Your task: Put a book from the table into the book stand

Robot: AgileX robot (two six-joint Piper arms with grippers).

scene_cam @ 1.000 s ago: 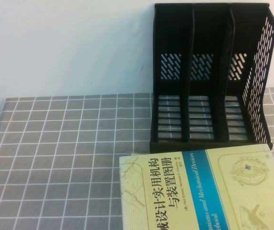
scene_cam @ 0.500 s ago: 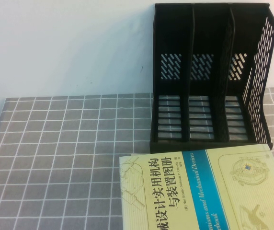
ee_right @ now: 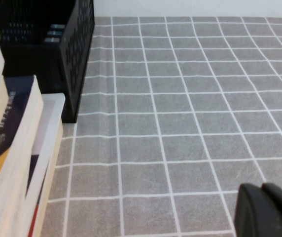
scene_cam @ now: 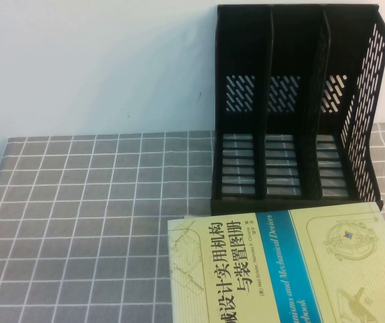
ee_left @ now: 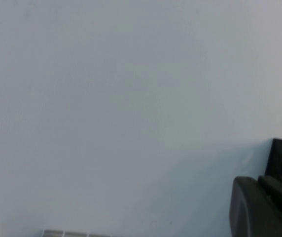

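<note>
Left hand (ee_left: pixel 259 207) clenched, empty, raised facing the wall; right hand (ee_right: pixel 266 210) low over the table (ee_right: pixel 180 123), grip unclear

No change — the scene holds as it was a second ago

In the high view nothing has shifted: the book (scene_cam: pixel 280 269) shows the same place and angle on the table (scene_cam: pixel 78 202), with the same gap to the stand (scene_cam: pixel 297 108), and light and shadow are alike. For the two wrist views there are no earlier pictures to compare with — whether anything moved there cannot be told.
</note>
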